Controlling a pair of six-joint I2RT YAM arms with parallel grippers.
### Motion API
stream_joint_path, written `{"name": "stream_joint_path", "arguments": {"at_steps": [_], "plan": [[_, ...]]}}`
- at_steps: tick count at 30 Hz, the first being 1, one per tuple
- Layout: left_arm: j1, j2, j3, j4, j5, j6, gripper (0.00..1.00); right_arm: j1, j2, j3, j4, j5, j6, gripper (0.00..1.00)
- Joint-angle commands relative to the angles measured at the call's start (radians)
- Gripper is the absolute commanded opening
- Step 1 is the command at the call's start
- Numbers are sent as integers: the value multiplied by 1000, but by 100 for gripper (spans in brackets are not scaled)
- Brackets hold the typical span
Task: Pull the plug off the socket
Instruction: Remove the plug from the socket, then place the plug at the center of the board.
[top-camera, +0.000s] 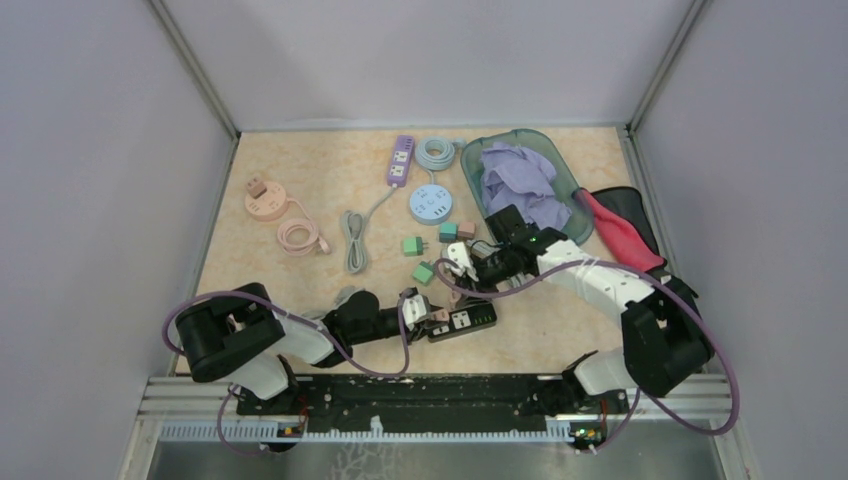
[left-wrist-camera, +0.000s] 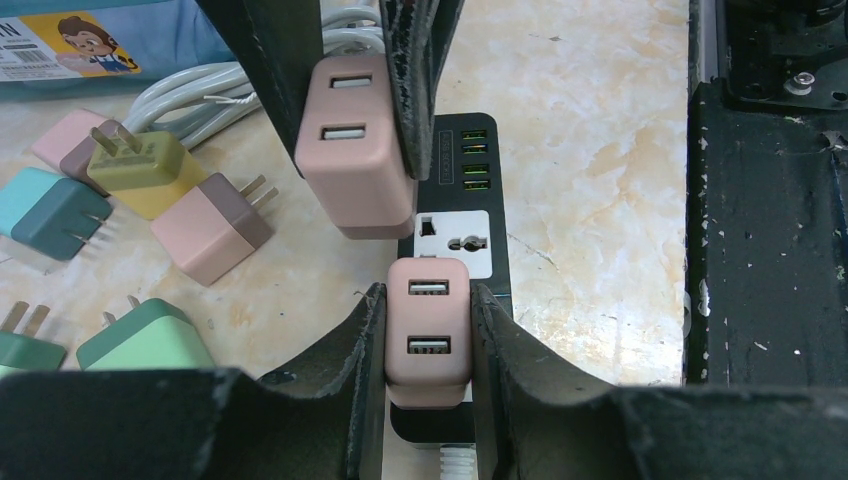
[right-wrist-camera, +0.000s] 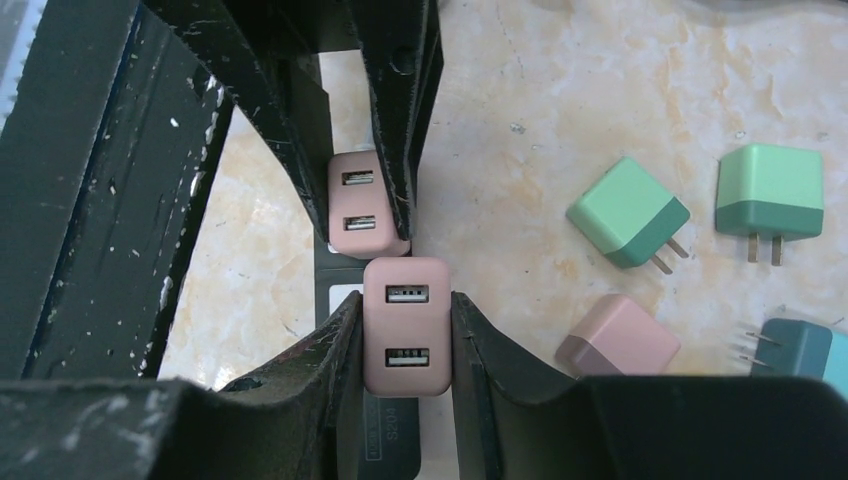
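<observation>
Btwn L fingers (left-wrist-camera: 345, 375): pink plug (left-wrist-camera: 428, 335)

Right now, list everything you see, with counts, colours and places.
black power strip: one, black, front centre
pink charger: two, pink, both gripped
loose plug: six, two green, two pink, teal, olive, beyond black strip
purple power strip: one, purple, far centre
round socket hub: two, blue and peach, far side
grey cable: one, grey, mid-table
basket: one, green, far right, holding lilac cloth
red object: one, red, right edge
left claw: one, black, gripping pink charger
right claw: one, black, gripping pink charger
</observation>
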Motion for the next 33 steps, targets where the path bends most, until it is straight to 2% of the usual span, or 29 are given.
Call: {"name": "stream_joint_path", "arguments": {"at_steps": [1,12,16,21,28,33], "plan": [[8,29,-9,-67,5,-8,1,-34,-34,43,79,-58,93,0],[9,40,3,-77,4,-9,1,-77,-69,-47,418,0,441,0],[10,41,5,-77,4,-10,1,-76,-78,-96,608,108,643,0],[10,48,15,-87,5,-11,1,-77,-87,-151,795,237,814,0],[10,52,22,-93,6,-12,1,-76,-51,-187,932,361,972,2],[10,55,26,-97,7,-11,1,-54,-2,-183,978,463,1048,8]]}}
